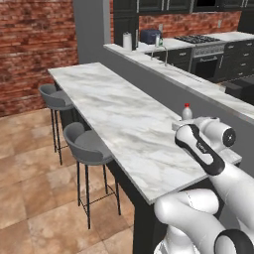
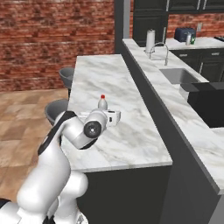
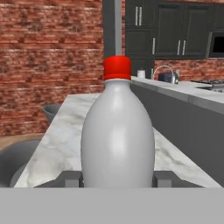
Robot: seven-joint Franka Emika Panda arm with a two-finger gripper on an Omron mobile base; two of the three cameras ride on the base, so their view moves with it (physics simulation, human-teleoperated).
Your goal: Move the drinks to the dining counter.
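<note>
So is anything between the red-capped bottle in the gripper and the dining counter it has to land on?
Nothing visible. The gripper is shut on the red-capped bottle, which stands upright directly over the dining counter. The marble around the bottle is bare; whether its base already touches the slab cannot be told.

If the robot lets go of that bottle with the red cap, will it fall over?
Probably not if its base is on the counter. The bottle is held upright over the dining counter, and its body looks wide. Its neck is narrow under the cap, so a sideways bump might tip it. Its smooth, round sides would likely make it roll if it tipped over.
</note>
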